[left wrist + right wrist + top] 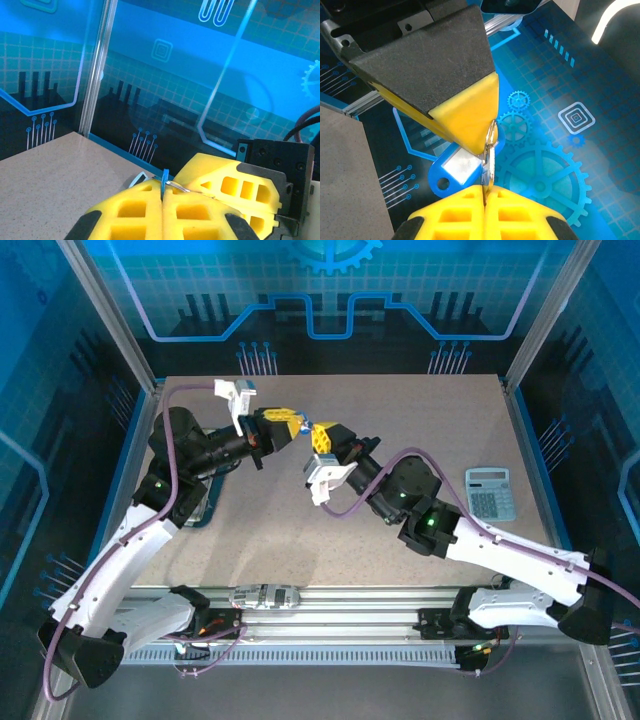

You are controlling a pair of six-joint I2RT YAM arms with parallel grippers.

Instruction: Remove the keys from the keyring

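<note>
Both grippers meet above the middle of the table. My left gripper [296, 426] [164, 192] is shut on the thin blue edge of the key [165, 179] tag, which sticks up between its yellow fingers. The grey keyring [181, 187] runs from there to the right gripper's yellow finger [235, 184]. From the right wrist, the blue key [454, 169] tag shows a pale panel and a hole. My right gripper [318, 436] [485, 189] is shut on the metal keyring [490, 155], with the left gripper's finger [465, 112] pressed against it from above.
A grey calculator [490, 492] lies at the table's right edge. A dark flat object [204, 506] sits under the left arm at the table's left edge. A small silver item [265, 595] rests on the front rail. Blue enclosure walls surround the table.
</note>
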